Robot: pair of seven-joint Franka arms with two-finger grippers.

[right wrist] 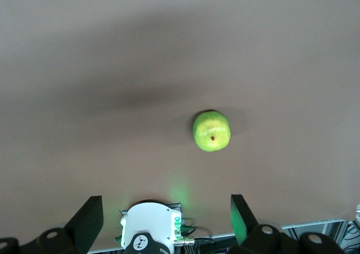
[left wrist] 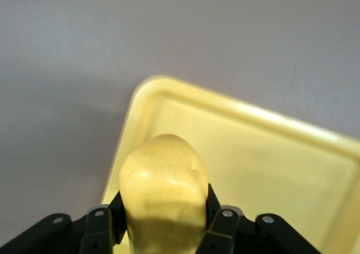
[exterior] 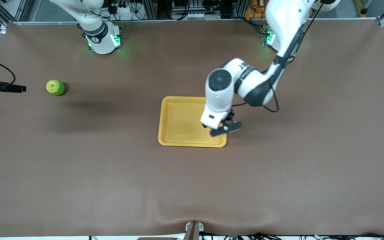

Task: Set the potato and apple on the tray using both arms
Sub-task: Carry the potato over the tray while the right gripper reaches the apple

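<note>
Left claw clamped on smooth, lumpy potato above glossy low-rimmed tray; right claw agape.

We count one potato, one apple and one tray. We also see two arms, each with one gripper.

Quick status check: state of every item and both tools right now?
potato: gripped by the left tool, held above the tray, not yet set down
left tool: shut on the potato, over the tray's corner
tray: flat on the table, nothing in it
apple: loose on the table, toward the right arm's end, untouched
right tool: open, holding nothing, high above the apple
</note>
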